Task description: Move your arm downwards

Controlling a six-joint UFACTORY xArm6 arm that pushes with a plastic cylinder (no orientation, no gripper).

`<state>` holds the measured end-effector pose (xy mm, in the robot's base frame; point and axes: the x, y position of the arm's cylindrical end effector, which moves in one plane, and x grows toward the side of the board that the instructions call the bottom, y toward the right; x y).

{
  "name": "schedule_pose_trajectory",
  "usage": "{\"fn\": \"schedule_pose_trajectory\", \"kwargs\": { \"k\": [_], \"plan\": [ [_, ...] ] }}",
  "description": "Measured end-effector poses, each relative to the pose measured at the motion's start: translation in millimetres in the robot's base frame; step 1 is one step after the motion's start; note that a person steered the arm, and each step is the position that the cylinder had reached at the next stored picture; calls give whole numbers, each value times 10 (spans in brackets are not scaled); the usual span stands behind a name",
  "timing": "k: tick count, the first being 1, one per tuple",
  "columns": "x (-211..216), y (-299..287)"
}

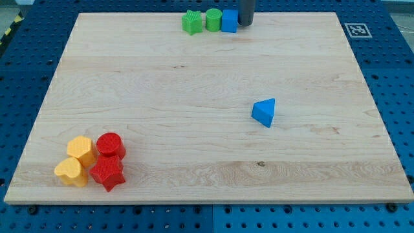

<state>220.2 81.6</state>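
My tip (pixel 246 24) is at the view's top edge of the wooden board (pixel 194 97), just right of a blue cube (pixel 229 21), touching or nearly touching it. Left of the cube sit a green cylinder (pixel 213 19) and a green star-shaped block (pixel 192 22) in a row. A blue triangular block (pixel 264 112) lies alone right of centre, well below my tip. At the bottom left are a red cylinder (pixel 110 144), a red star (pixel 107 173), a yellow hexagonal block (pixel 81 149) and a yellow heart-shaped block (pixel 70 172), packed together.
The board lies on a blue perforated table (pixel 26 71). A black-and-white marker tag (pixel 356 30) sits off the board's top right corner.
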Motion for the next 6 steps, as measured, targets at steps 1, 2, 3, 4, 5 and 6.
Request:
{"fn": "schedule_pose_trajectory", "kwargs": {
  "k": [1,2,3,4,5,6],
  "plan": [
    [-189,0],
    [-206,1],
    [-208,88],
    [-203,204],
    [-191,216],
    [-121,268]
  ]
}}
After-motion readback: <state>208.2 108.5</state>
